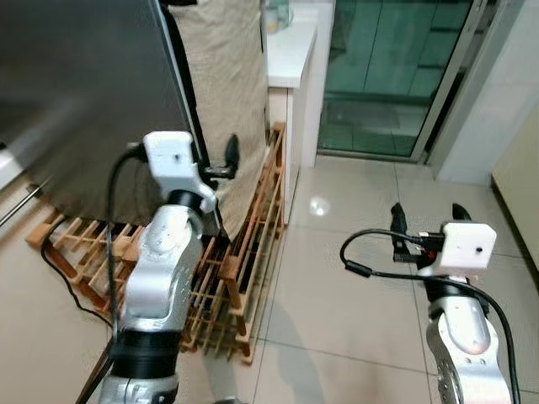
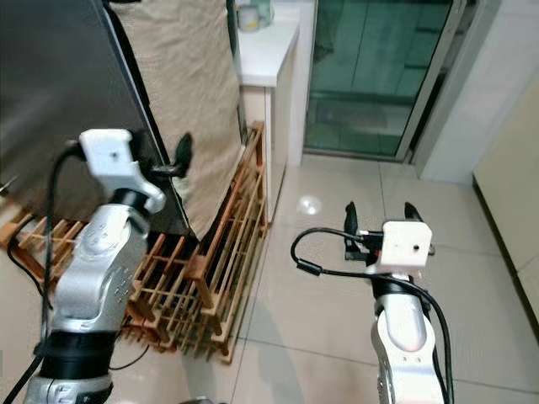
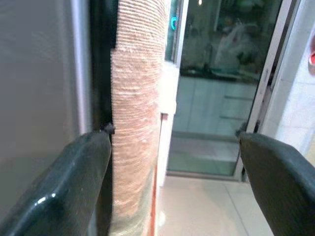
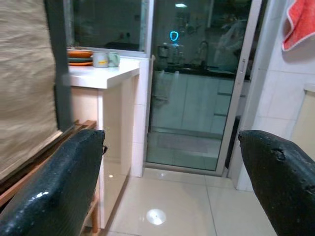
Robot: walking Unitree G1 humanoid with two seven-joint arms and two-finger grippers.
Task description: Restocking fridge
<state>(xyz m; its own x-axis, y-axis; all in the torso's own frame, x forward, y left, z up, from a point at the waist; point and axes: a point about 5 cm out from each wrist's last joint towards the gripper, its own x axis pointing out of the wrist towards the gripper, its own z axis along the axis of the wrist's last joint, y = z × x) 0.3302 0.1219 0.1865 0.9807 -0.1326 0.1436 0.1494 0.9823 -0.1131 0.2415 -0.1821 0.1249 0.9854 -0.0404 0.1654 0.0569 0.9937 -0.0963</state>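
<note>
The big dark fridge door point(image 1: 84, 93) is the thing I go by here. My left gripper point(image 1: 221, 162) is up at the door's right edge, where the grey panel ends in a black strip. One of its fingers point(image 3: 64, 182) sits right against that edge, and the other point(image 3: 280, 182) is far out over the floor, so my left jaws are spread wide with nothing in them. I think I hold it there to catch the edge and swing the door, because nothing can go inside the fridge until it opens wide enough.

A rough tan cloth point(image 1: 223, 84) hangs just to the right of the door edge. Below the door and the cloth, a wooden rack point(image 1: 244, 252) leans on the floor. It may be in the way of the door.

My right gripper point(image 1: 428, 220) is well to the right of the door, out over the shiny floor tiles point(image 1: 337, 278). Its jaws are spread wide too and hold nothing. It looks like it is just waiting.

I cannot see the inside of the fridge at all. I cannot see any food or drinks to put in. The top and left part of the door are cut off. Past the cloth is a white counter point(image 4: 106, 76) with some dishes, and beyond it a glass sliding door point(image 1: 387, 76). What is behind the glass is dim and hard to make out.
</note>
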